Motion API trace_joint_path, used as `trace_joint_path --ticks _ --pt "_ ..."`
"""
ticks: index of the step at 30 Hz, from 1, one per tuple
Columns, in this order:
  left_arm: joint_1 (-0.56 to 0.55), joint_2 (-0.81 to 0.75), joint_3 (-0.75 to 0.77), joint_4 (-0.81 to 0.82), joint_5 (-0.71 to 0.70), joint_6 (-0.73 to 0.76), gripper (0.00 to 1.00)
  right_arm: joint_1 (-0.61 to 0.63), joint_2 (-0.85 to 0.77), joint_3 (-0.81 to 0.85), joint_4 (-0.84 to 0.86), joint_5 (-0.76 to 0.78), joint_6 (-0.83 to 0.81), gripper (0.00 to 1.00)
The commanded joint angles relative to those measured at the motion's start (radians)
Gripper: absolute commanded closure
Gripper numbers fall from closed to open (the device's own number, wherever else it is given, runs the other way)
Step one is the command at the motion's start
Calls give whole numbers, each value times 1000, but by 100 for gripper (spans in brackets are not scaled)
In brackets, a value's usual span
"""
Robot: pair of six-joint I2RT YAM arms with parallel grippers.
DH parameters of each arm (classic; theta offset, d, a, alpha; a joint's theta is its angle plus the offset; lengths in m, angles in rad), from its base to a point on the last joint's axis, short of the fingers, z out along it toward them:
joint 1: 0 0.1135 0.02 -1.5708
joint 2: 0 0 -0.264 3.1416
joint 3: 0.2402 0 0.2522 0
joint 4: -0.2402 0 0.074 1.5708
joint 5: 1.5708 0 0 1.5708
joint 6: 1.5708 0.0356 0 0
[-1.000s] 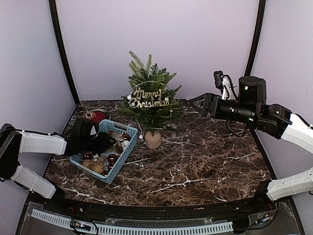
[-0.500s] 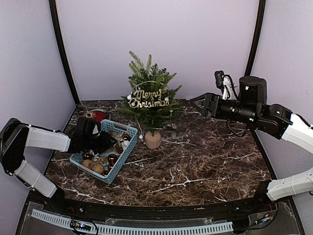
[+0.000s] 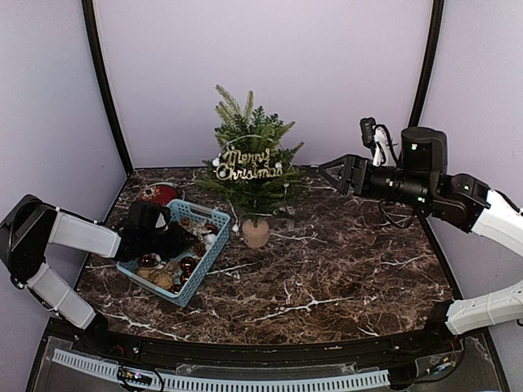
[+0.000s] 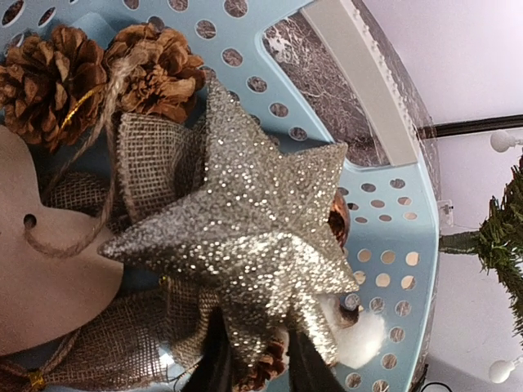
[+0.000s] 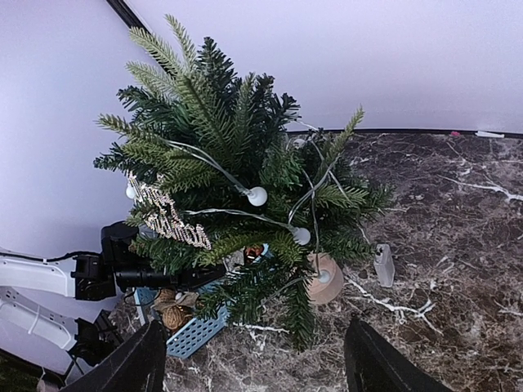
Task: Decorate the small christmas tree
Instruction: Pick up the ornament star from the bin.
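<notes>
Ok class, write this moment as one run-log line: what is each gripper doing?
left gripper: in blue basket, jaws astride lower point of glitter star, grip unclear | right gripper: open, raised right of small christmas tree

the table (image 3: 343, 278) is a dark brown slab with a marble pattern of white veins, edged in black and closed in by pale lilac walls at the back and sides. 4 things rest on it: a blue perforated basket (image 3: 211, 253) lies at the left, turned at an angle to the edges, and a round red object (image 3: 160, 193) sits just behind it near the back left corner. the small christmas tree (image 3: 249, 155) stands upright on its pale wooden base (image 3: 255, 233) just right of the basket, toward the back, and a small grey box (image 5: 382, 265) lies on the marble near that base.
</notes>
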Motion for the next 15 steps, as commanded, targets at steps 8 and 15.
trace_joint_path --ticks 8,15 --pt "7 -100 -70 78 -34 -20 89 -7 -24 27 10 30 -2 23" --pt "7 -175 -85 73 -48 17 98 -6 -12 30 16 24 0 23"
